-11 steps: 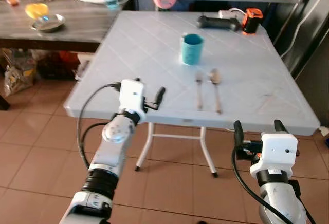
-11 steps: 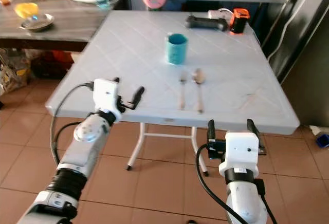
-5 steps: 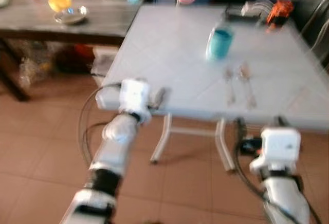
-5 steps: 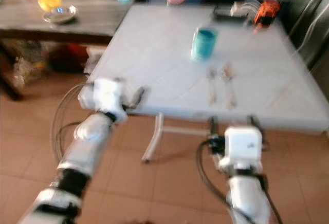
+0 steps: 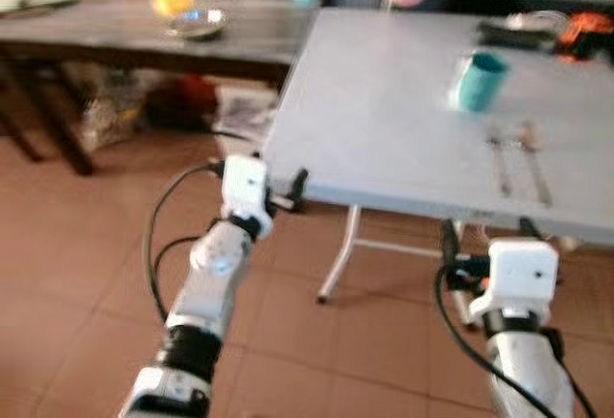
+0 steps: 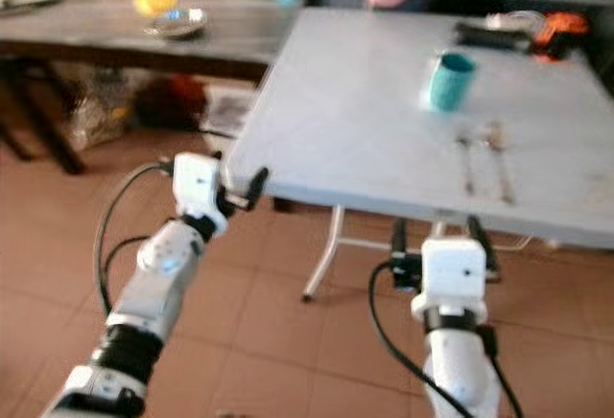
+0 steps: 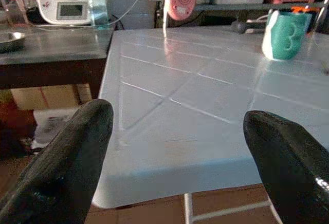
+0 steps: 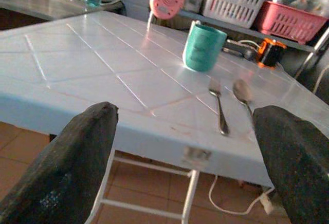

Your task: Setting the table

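Cup, teal, stands upright well in from the white worktop's near edge, with a fork and spoon side by side nearer that edge. Left claw and right claw hover spread, empty, just off that edge.

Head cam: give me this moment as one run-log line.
left gripper: open, empty, at table corner | right gripper: open, empty, just off table edge | teal cup, fork, spoon: on table

A pale blue table carries a teal cup, a fork, and apparently a spoon.
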Robot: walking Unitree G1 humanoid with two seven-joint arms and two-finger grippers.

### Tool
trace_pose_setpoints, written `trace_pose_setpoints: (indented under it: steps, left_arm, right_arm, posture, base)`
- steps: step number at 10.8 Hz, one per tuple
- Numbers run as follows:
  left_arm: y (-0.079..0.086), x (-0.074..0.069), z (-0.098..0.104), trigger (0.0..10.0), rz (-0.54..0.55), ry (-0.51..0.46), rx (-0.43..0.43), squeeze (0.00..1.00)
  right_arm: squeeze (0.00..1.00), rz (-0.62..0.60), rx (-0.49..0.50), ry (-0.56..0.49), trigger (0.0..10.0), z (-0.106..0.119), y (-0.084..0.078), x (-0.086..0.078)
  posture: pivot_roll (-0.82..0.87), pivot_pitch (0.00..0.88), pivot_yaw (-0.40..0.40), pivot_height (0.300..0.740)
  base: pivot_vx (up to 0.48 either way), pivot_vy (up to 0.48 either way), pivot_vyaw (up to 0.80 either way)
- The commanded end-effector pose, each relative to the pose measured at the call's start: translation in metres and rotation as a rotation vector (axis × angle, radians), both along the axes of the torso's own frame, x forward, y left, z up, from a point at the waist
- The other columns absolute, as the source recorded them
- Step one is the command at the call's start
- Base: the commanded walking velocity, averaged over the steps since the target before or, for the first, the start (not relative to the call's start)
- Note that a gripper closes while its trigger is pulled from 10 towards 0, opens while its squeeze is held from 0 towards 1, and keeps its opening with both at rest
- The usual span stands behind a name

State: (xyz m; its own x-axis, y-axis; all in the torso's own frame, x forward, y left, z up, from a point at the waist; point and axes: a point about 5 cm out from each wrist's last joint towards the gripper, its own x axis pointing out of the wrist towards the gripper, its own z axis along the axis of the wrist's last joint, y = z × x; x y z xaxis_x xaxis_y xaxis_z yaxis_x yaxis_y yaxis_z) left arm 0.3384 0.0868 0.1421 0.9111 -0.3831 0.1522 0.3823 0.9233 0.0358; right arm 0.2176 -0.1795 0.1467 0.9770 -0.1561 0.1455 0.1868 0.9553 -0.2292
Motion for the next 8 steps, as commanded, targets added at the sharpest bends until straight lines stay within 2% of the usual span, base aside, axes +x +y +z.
trace_pose_setpoints:
  steps: [1, 2, 6, 8]
  left_arm:
    - [-0.0010, -0.0020, 0.0029, 10.0, 0.022, -0.022, 0.001, 0.00]
    - [-0.0013, -0.0031, 0.0024, 10.0, 0.016, -0.025, 0.004, 0.00]
    - [-0.0075, -0.0062, 0.0015, 10.0, -0.019, -0.015, 0.001, 0.00]
    - [-0.0102, -0.0072, 0.0024, 10.0, -0.044, -0.019, 0.006, 0.00]
  right_arm:
    - [0.00, -0.049, -0.036, -0.028, 10.0, 0.0061, -0.0068, -0.0018]
    - [0.00, -0.080, -0.054, -0.037, 10.0, 0.0079, -0.0109, -0.0017]
    - [0.00, -0.098, -0.062, -0.040, 10.0, 0.0091, -0.0135, -0.0008]
    - [0.00, -0.102, -0.061, -0.044, 10.0, 0.0099, -0.0142, -0.0006]
  posture:
    - [0.03, 0.119, 0.028, 0.740]
    - [0.02, 0.117, 0.025, 0.740]
    - [0.02, 0.118, 0.026, 0.740]
    - [0.01, 0.120, 0.032, 0.740]
  base:
    - [0.000, 0.000, 0.00]
    - [0.000, 0.000, 0.00]
    - [0.000, 0.000, -0.80]
    - [0.000, 0.000, -0.21]
